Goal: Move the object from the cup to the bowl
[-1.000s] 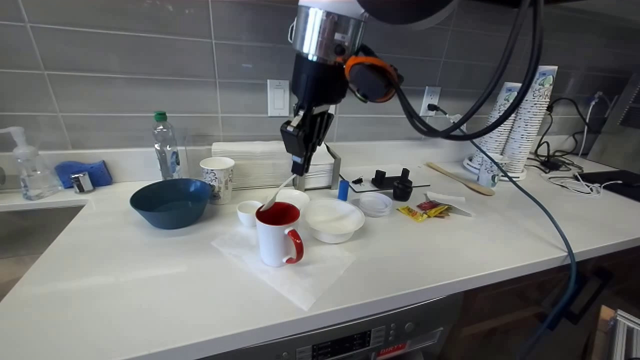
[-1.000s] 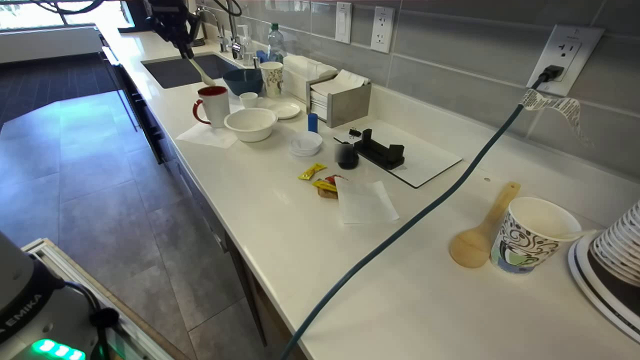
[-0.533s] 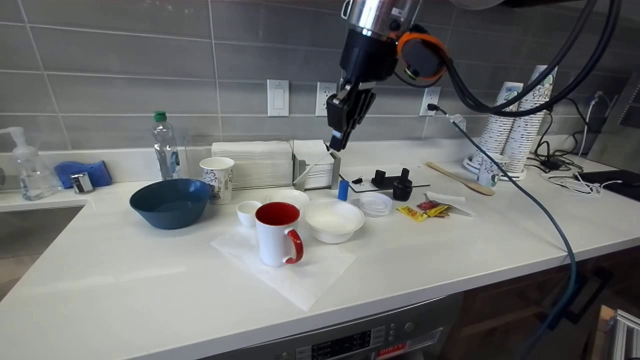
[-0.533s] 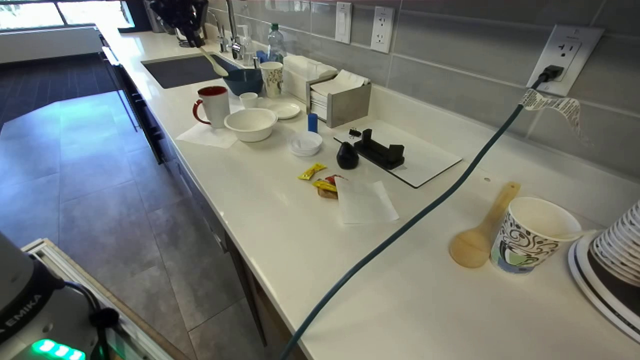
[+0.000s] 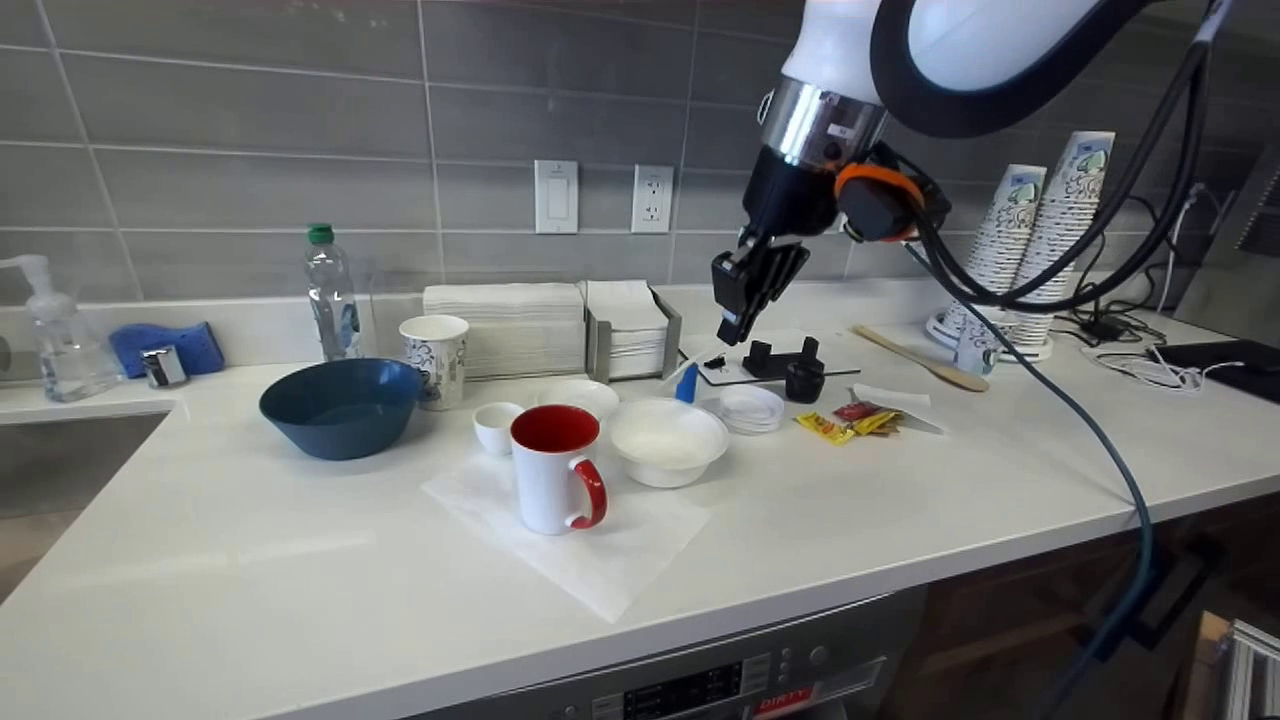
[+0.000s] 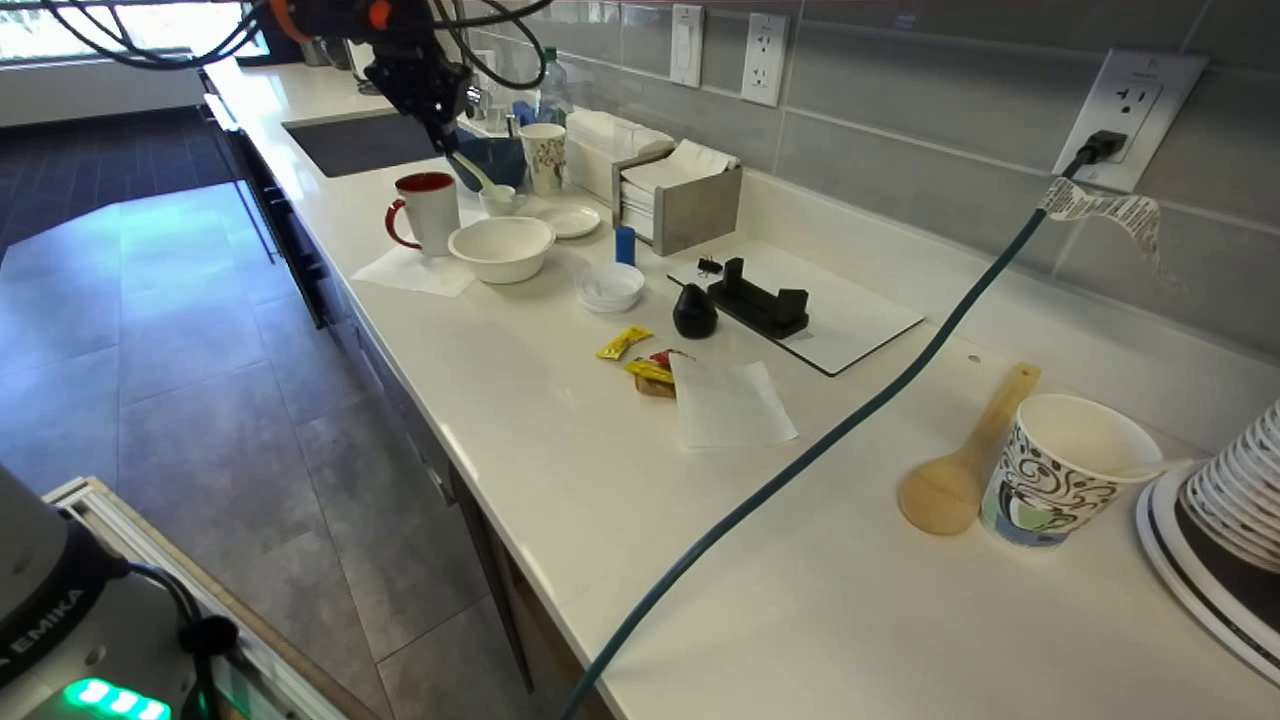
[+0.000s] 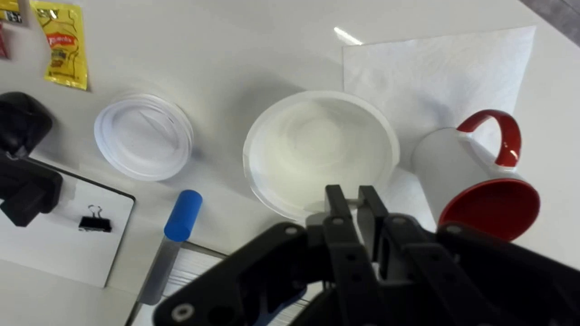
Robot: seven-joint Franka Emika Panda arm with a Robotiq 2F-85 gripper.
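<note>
The cup, a white mug with red inside and red handle, stands upright on a paper sheet in both exterior views (image 5: 548,490) (image 6: 432,215) and at the right of the wrist view (image 7: 457,167). The white bowl (image 5: 668,462) (image 6: 502,262) stands beside it and shows in the wrist view (image 7: 312,145). My gripper (image 5: 733,335) (image 6: 445,143) (image 7: 351,192) is shut on a pale spoon (image 5: 697,363) (image 6: 472,170), held tilted in the air. In the wrist view the fingertips overlap the bowl's near rim. The spoon's handle between them (image 7: 352,202) is mostly hidden.
A dark blue bowl (image 5: 340,415), a small white cup (image 5: 497,428) and a white plate (image 5: 578,393) stand nearby. A napkin holder (image 5: 630,340), a blue cylinder (image 7: 182,215) and stacked white lids (image 7: 144,136) are close. A cable (image 6: 780,480) crosses the counter.
One second ago the spoon's end was at the mug's rim. My gripper has carried it away from the mug, up and then lower. The mug and bowl have not moved.
</note>
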